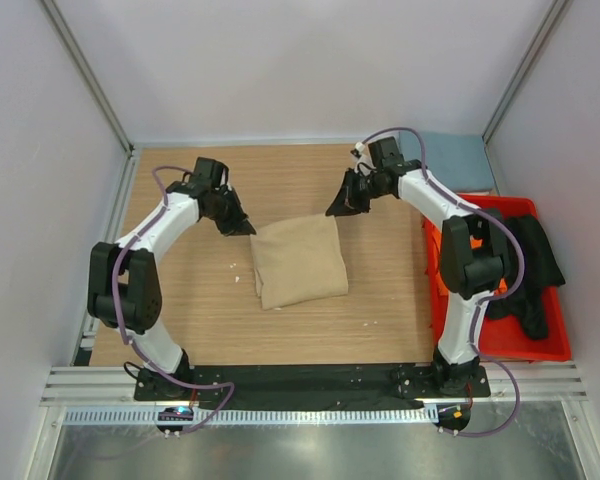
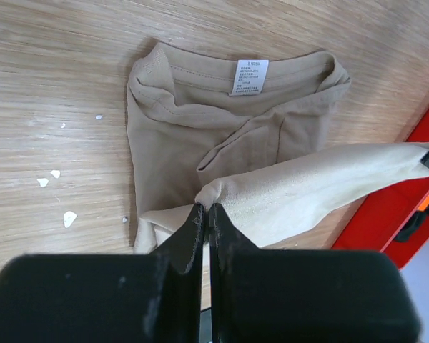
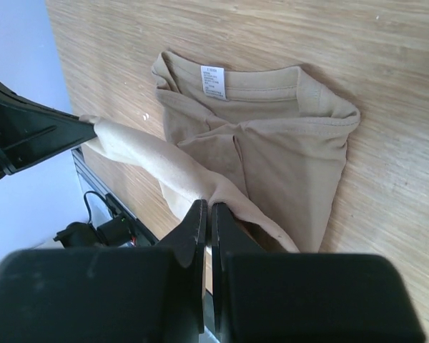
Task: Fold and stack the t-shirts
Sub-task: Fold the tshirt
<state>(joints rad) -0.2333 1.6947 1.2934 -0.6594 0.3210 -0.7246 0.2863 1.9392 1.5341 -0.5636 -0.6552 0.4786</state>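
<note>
**Entry 1, near right.** Red bin (image 1: pixel 552 345), beside the right arm's base. A black t-shirt (image 1: pixel 528 262) is draped in it, unfolded.

**Entry 2, table centre.** Tan t-shirt (image 1: pixel 298 262), a partly folded block on the wooden table (image 1: pixel 180 300). Its collar faces up, with the white label (image 2: pixel 249 76) showing.

**Entry 3, just beyond the block.** Left gripper (image 2: pixel 205 211) and right gripper (image 3: pixel 206 209), each with jaws pinched tight on one end of the same tan edge. That edge hangs between them as a raised, fairly taut band above the rest of the shirt.

**Entry 4, far right corner.** Slate blue-grey t-shirt (image 1: pixel 458 160), lying flat and well apart from the others.

**Handling note.** The step in hand appears to be carrying the held edge across to close the fold.
- Both ends should travel level and together, so the band stays taut and unwrinkled.
- The edge should land square on the opposite edge.
- The jaws should open only once the cloth lies down.
</note>
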